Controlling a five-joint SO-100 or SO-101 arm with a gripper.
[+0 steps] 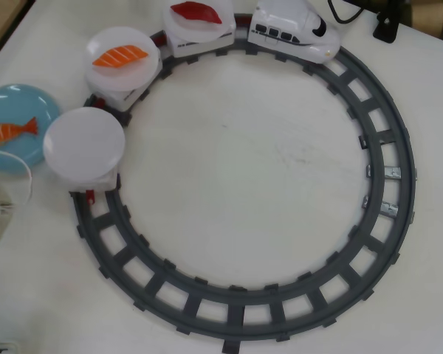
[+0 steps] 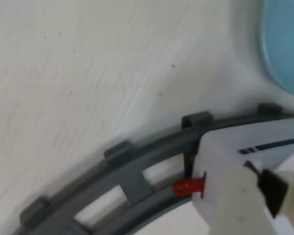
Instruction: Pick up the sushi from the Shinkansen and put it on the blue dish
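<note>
From the left of the overhead view, we saw the sushi (image 1: 10, 131) already on the blue dish (image 1: 15, 99), the claw's state untellable, and judged its withdrawal could clip the Shinkansen (image 1: 294, 31)'s empty rear plate (image 1: 84, 142).

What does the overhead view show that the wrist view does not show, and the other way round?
Only the overhead view shows the white train engine, the whole ring of track, the shrimp sushi lying on the blue plate, the salmon piece and the red piece on white plates, and one bare white plate.

Only the wrist view shows up close the red coupling hook on the last car's end.

Both share the grey track, the blue plate and the white table.
</note>
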